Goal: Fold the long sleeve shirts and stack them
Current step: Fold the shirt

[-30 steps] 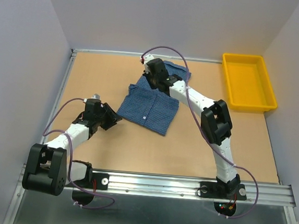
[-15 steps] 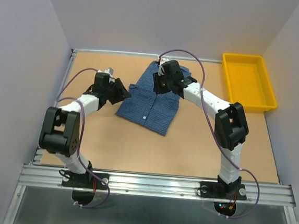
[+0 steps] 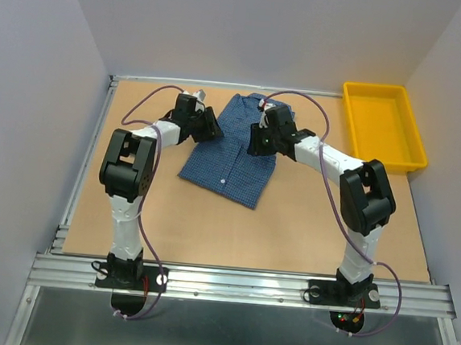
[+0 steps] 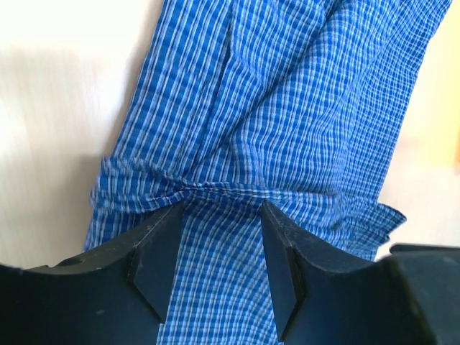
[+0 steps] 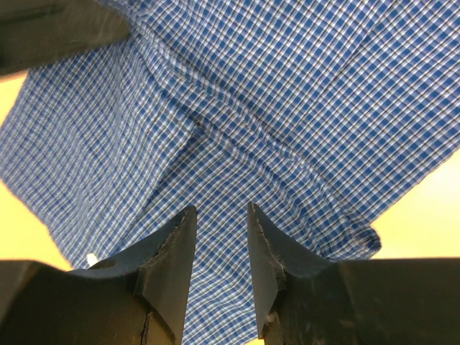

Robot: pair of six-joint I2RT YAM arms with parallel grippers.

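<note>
The blue checked long sleeve shirt [image 3: 230, 160] lies partly folded in the middle of the table, its collar end toward the back wall. My left gripper [image 3: 210, 129] sits at the shirt's upper left edge. In the left wrist view its jaws [image 4: 221, 205] stand apart over the cloth [image 4: 287, 108], which gathers into a small ridge at the fingertips. My right gripper [image 3: 257, 140] is over the shirt's upper right part. In the right wrist view it [image 5: 219, 207] is open by a narrow gap, with flat checked cloth [image 5: 287, 93] below.
A yellow tray [image 3: 380, 125] stands at the back right corner. Bare tan table [image 3: 209, 227] lies in front of the shirt, bounded by a metal rail [image 3: 245, 283] at the near edge. Grey walls enclose the left, back and right sides.
The left arm has swung from the near left up to the shirt's upper left edge. The right gripper has shifted right and nearer, and the shirt's far part now lies spread toward the back.
</note>
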